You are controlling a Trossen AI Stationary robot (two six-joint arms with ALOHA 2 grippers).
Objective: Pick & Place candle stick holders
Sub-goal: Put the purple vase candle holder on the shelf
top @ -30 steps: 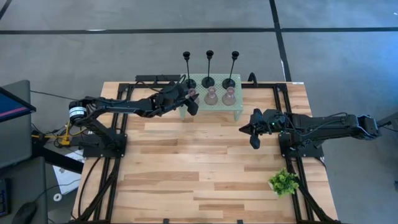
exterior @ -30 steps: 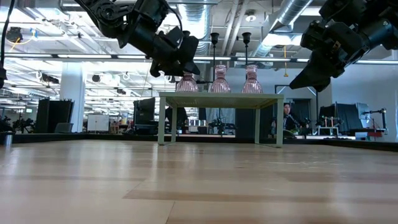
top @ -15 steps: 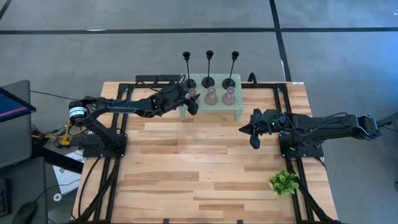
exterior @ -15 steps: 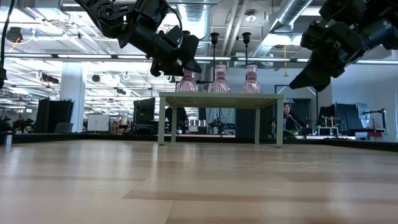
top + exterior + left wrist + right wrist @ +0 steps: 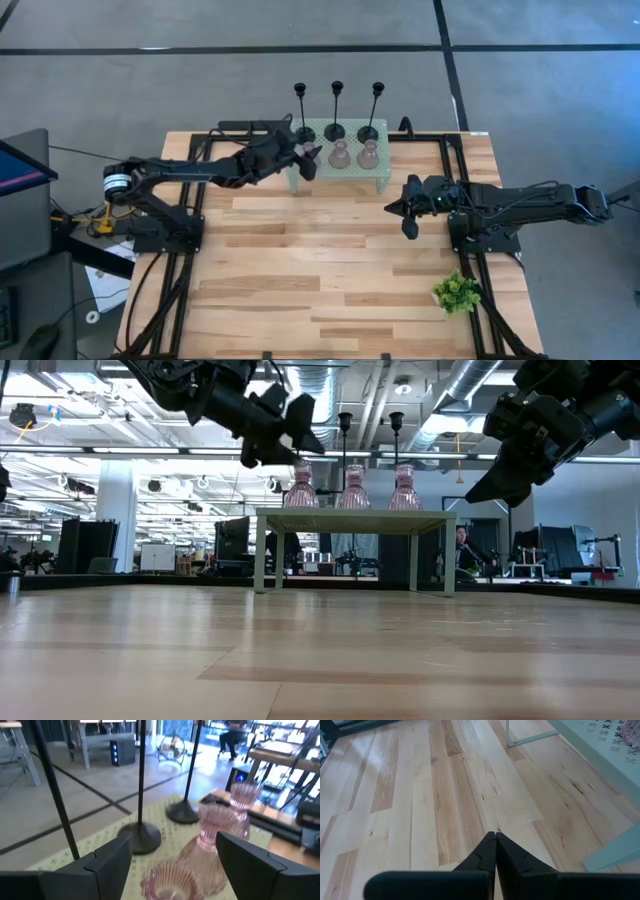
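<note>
Left tool (image 5: 312, 157): fingers spread apart, holding nothing, poised above the nearest pink holder (image 5: 169, 882) at the left end of the shelf (image 5: 380, 172).
Right tool (image 5: 408, 226): tips pressed shut with nothing between them, raised over the wooden table (image 5: 330, 280), well apart from the shelf.
Holders: all six stand on the shelf at the table's far edge, three black stems (image 5: 337, 108) in the back row, three pink glass ones (image 5: 368, 153) in front.
High view only: the two rows seen from above, both arms reaching in from the sides, and a small plant (image 5: 457, 293) near the table's right edge.
Low view only: the shelf stands on thin legs, the pink holders (image 5: 352, 487) are upright in a line on top, and the left tool (image 5: 290, 435) sits above their necks.
Left wrist view only: the pink glass is ribbed and translucent, with an open fluted cup on top; the black stems (image 5: 140, 775) rise from round flat bases; the shelf top is pale green, perforated metal.
Right wrist view only: light planked wood grain on the table (image 5: 420, 795) under the closed tips, and one corner of the shelf (image 5: 600, 755).
Writing: none readable.
</note>
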